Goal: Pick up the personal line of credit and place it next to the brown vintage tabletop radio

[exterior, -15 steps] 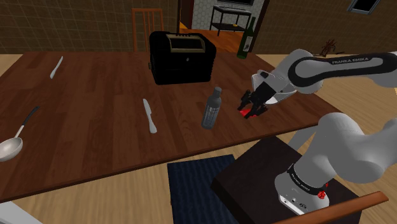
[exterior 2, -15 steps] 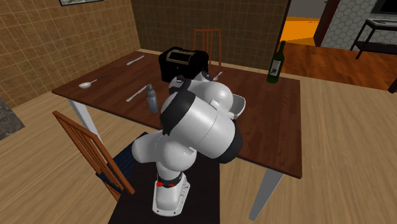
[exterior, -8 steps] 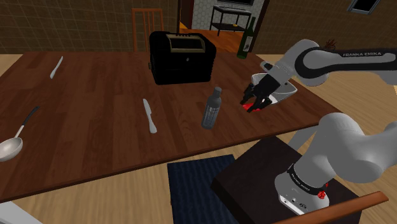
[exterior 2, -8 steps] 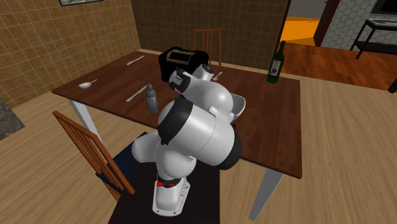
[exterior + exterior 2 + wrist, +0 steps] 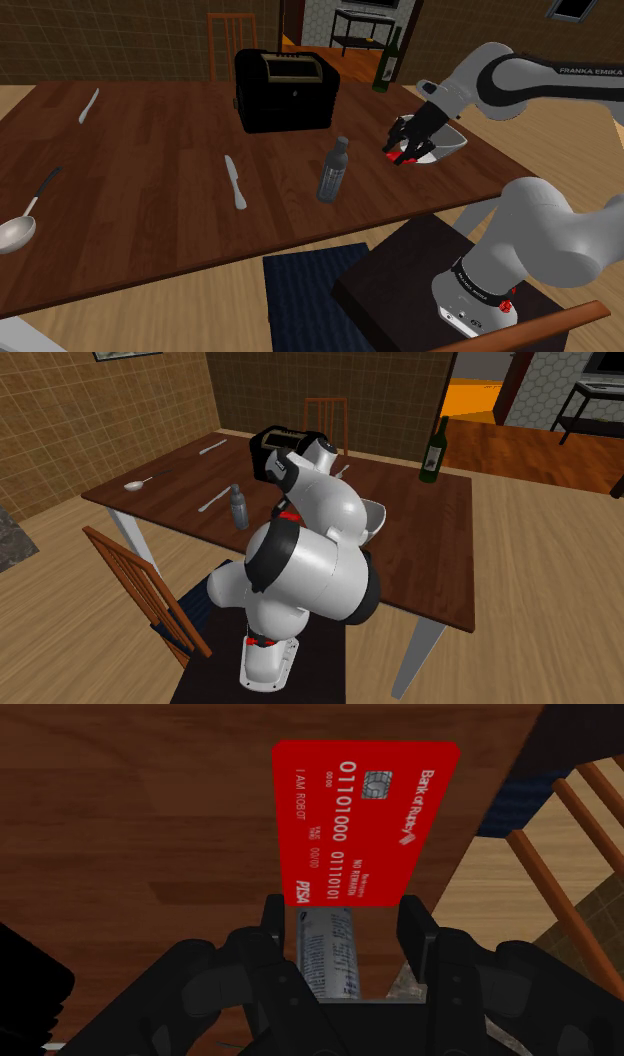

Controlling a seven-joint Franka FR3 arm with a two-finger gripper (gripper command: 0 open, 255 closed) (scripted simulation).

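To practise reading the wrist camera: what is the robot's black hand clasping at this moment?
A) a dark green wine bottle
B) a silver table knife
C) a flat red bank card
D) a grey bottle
C: in the wrist view the flat red bank card sticks out from the black hand, which is shut on the card's lower edge from both sides.
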